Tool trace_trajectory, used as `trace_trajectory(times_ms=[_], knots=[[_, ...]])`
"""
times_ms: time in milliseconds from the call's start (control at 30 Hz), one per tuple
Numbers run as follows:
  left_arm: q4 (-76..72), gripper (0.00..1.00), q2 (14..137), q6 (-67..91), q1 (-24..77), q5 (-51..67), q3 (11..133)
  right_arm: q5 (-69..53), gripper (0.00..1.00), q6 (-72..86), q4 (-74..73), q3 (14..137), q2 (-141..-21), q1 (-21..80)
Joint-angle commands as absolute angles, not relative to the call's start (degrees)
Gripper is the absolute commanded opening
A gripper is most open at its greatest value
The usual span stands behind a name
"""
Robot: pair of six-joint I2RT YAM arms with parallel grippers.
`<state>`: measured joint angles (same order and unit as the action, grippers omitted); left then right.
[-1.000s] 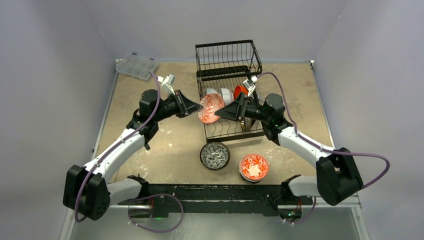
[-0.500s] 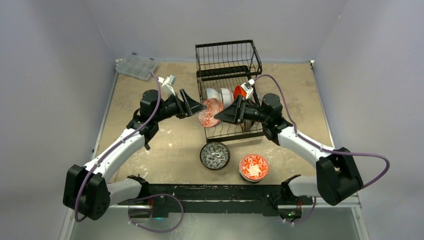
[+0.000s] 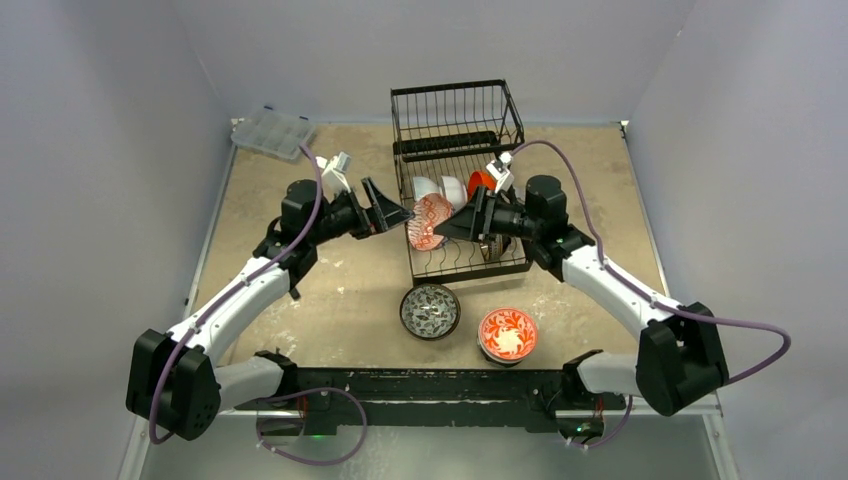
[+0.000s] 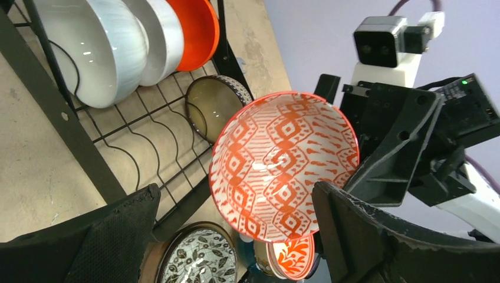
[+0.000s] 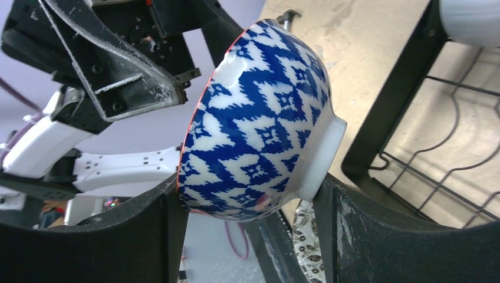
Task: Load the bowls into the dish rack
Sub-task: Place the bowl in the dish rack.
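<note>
The right tool (image 3: 449,224) clamps the patterned bowl (image 3: 427,221) on edge, rim to foot, over the left side of the rack's (image 3: 456,141) slotted base. The left tool (image 3: 391,214) stands released beside it. The glazed bowl could slip, or strike the white bowls (image 3: 438,189) slotted nearby.

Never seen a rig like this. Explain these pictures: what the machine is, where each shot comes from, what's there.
Two robot arms bolted to a table, each ending in a two-finger hand. One picture looks down from above and behind; the other two come from cameras on each wrist. On the table stand a black wire dish rack, a clear plastic box, a black-and-white bowl and a red floral bowl. The rack holds white bowls, an orange bowl and a dark-rimmed bowl. The right hand grips a blue-patterned bowl, orange inside, at the rack's left edge; the left hand is open, just clear of it.
</note>
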<state>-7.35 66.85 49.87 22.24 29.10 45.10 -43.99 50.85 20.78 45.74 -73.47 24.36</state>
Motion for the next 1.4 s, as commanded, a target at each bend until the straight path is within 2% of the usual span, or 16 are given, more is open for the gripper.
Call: trace_trajectory(times_ms=[0,167,333,867,1367], knots=[[-3.81,0.99,66.06,46.06,21.32,27.14,46.8,-39.29,0.0,40.13,9.66,53.05,-70.78,24.33],[2.69,0.99,66.97,40.52,20.42,25.35,49.01,-30.21,0.0,30.44,-4.93,59.65,-70.82,24.26],[8.2,0.99,69.11,34.0,20.13,22.96,51.51,-22.4,0.0,23.66,-12.97,64.57,-72.45,24.26],[14.54,0.99,74.13,18.2,20.08,10.14,52.81,-12.77,0.0,15.91,-24.57,70.62,-76.73,25.29],[18.23,0.99,72.48,14.93,20.13,0.11,51.3,-1.08,0.0,13.4,-34.79,77.38,-82.03,32.4]])
